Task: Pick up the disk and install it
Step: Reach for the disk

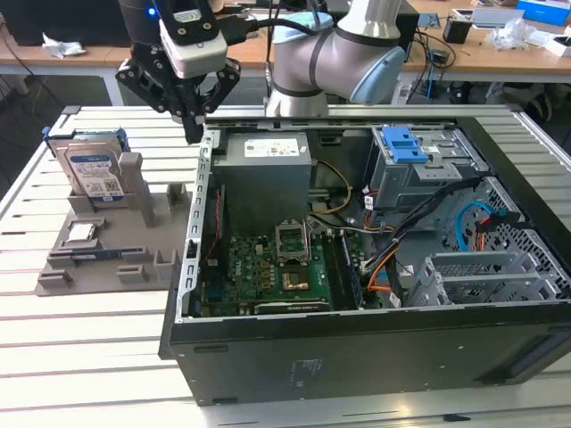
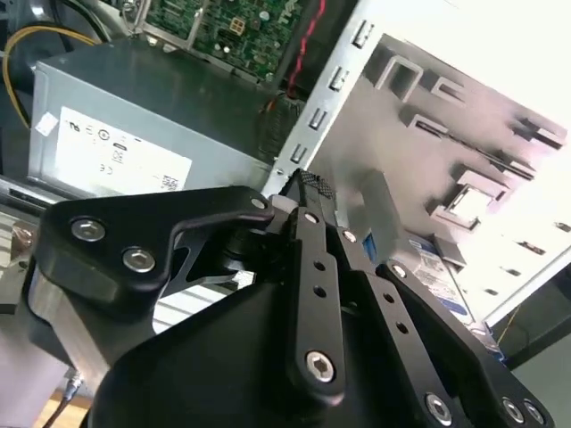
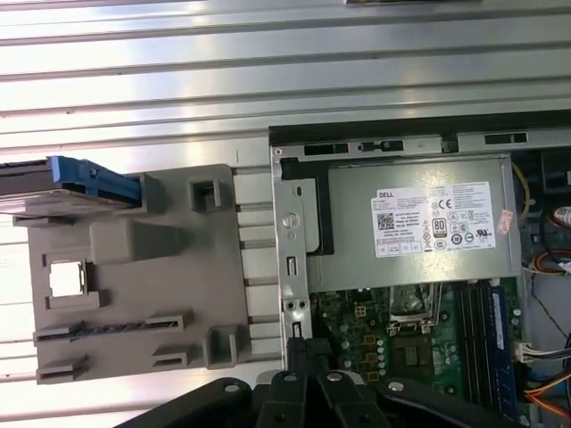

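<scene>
Case [image 1: 357,357], slatted table [image 1: 89,343] (disk [image 1: 94,174] upright), desks [image 1: 500,58]

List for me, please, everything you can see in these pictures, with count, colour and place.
disk: one, silver with blue rails, standing on edge in the fixture.
fixture: one, grey, on the table at the exterior view's left.
processor chip: one, silver, lying in the fixture.
computer case: one, black, open, on the table.
power supply: one, grey, inside the case.
motherboard: one, green, inside the case.
drive cage: one, grey with blue latch, inside the case.
table: one, silver slats.
arm: one, grey, behind the case.
end effector: one, black, shut, empty, above the case's edge nearest the fixture.
</scene>
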Controlling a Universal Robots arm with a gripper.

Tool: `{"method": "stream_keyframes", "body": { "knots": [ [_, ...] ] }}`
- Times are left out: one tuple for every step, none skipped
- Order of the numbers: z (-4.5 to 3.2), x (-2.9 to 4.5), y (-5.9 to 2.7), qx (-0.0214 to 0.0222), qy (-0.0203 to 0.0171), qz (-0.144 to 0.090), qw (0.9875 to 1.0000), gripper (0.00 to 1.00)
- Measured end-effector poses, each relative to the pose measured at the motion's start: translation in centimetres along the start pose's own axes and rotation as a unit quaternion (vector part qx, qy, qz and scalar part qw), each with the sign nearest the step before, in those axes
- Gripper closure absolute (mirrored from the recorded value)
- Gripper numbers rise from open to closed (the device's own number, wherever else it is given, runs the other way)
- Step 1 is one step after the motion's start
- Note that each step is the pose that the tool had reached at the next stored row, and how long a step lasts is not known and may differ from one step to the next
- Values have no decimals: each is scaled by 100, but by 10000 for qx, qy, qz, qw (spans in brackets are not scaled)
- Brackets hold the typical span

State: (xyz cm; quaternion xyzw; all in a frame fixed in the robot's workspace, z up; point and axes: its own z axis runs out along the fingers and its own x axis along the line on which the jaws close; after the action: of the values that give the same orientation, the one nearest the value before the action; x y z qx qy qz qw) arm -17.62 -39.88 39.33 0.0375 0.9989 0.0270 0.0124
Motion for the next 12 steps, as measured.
{"method": "stream_keyframes", "body": {
  "knots": [
    [-2,70,-5,0,0,0,10000,89],
    [-4,133,-10,0,0,0,10000,89],
    [-5,172,-12,0,0,0,10000,89],
    [-6,202,-14,1,0,0,10000,89],
    [-7,249,-18,1,1,1,10000,89],
    [-8,279,-20,0,0,0,10000,89],
    [-8,306,-22,0,0,-1,10000,89],
    [-9,331,-24,0,0,0,10000,89],
    [-10,376,-27,0,0,0,10000,89],
    [-12,431,-31,0,0,0,10000,89],
    [-14,516,-38,0,0,-1,10000,89],
    [-15,554,-40,0,0,0,10000,89]
  ]
}}
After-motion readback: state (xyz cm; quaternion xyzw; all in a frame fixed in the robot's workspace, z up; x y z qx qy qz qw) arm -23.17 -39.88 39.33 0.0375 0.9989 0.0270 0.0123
